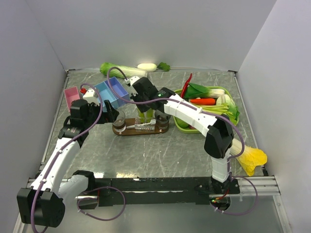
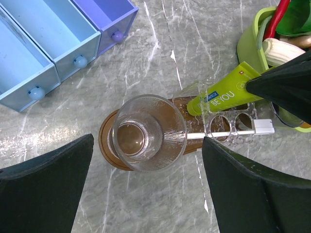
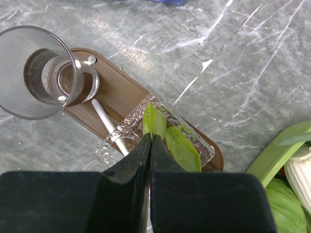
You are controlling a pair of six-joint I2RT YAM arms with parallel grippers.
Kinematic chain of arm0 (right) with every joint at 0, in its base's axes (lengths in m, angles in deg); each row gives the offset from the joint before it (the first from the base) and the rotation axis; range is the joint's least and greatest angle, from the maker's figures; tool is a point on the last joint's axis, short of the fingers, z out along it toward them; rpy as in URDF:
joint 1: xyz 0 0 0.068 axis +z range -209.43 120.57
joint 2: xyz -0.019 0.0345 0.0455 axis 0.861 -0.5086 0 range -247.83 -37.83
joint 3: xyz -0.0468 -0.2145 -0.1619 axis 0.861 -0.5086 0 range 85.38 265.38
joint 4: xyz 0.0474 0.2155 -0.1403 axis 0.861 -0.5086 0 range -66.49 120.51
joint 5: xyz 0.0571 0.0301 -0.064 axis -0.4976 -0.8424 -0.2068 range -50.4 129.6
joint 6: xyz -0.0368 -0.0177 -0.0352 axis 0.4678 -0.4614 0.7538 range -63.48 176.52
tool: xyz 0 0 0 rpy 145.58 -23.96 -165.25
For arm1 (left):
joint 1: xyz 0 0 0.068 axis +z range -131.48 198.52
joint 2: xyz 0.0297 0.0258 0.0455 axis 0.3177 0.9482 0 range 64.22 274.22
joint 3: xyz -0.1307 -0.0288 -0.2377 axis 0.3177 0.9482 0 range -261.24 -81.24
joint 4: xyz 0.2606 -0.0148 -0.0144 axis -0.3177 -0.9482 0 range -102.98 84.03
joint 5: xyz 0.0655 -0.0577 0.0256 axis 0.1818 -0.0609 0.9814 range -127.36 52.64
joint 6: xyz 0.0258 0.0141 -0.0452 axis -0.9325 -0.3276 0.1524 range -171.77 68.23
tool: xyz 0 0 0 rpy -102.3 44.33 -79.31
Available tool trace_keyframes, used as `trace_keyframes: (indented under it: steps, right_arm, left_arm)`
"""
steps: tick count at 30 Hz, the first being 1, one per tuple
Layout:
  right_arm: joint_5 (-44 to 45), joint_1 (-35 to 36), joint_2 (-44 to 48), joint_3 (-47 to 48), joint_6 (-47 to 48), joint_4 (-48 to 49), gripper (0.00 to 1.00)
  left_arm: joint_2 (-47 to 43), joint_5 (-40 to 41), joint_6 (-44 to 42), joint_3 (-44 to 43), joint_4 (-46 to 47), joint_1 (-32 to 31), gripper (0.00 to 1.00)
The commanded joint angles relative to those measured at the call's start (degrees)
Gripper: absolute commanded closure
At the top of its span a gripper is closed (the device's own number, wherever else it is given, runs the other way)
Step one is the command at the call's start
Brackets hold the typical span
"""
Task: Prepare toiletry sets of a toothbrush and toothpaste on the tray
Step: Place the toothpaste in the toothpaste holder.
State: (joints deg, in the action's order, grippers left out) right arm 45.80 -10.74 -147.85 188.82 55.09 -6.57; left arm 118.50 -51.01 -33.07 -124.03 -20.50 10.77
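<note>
Open table surface (image 1: 160, 155) lies on the near side of the tray (image 1: 127, 132), between the two arms, and access from there is unobstructed. On the tray's left end a tumbler (image 1: 119, 124) stands upright, flanked by the spread fingers of the left gripper (image 1: 112, 118). The right gripper (image 1: 144, 112), pinched on a toothpaste tube (image 3: 154, 121), hangs above the clear holder (image 1: 146, 126) at mid-tray and blocks top access there. The blue drawer box (image 1: 104, 92) stands near the tray on the far left. The green basket (image 1: 181, 124) sits just beside the tray's right end.

toothpaste (image 2: 224, 94) tube, printed "BE YOU", smaller word unreadable
</note>
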Motion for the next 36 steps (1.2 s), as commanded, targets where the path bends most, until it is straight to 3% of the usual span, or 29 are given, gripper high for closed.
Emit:
trace_keyframes:
  steps: [1,7,11,21,27,32,36]
  right_arm:
    - [-0.1,-0.6,-0.2,-0.3,-0.1,3.4,1.0]
    - [-0.2,-0.7,0.0,-0.5,-0.2,3.1,1.0]
    - [-0.5,-0.6,0.5,-0.9,-0.4,3.1,0.89]
    - [-0.7,-0.6,1.5,-1.4,-0.6,3.6,0.81]
    - [-0.7,-0.6,1.3,-1.7,-0.4,3.7,0.85]
    - [-0.8,-0.6,1.6,-2.1,-0.4,4.2,1.0]
    - [-0.7,-0.6,1.9,-3.4,-0.7,4.8,1.0]
  left_arm:
    - [0.3,-0.9,-0.9,-2.3,1.3,-0.2,0.03]
    - [0.4,-1.1,-0.9,-2.3,1.3,-0.2,0.03]
    - [0.4,-1.1,-0.9,-2.3,1.3,-0.2,0.03]
    - [0.4,-1.4,-0.9,-2.3,1.3,-0.3,0.03]
    - [0.4,-1.4,-0.9,-2.2,1.4,-0.2,0.03]
    - [0.5,-1.6,-0.9,-2.2,1.5,-0.2,0.03]
    - [0.4,-1.6,-0.9,-2.0,1.6,-0.2,0.03]
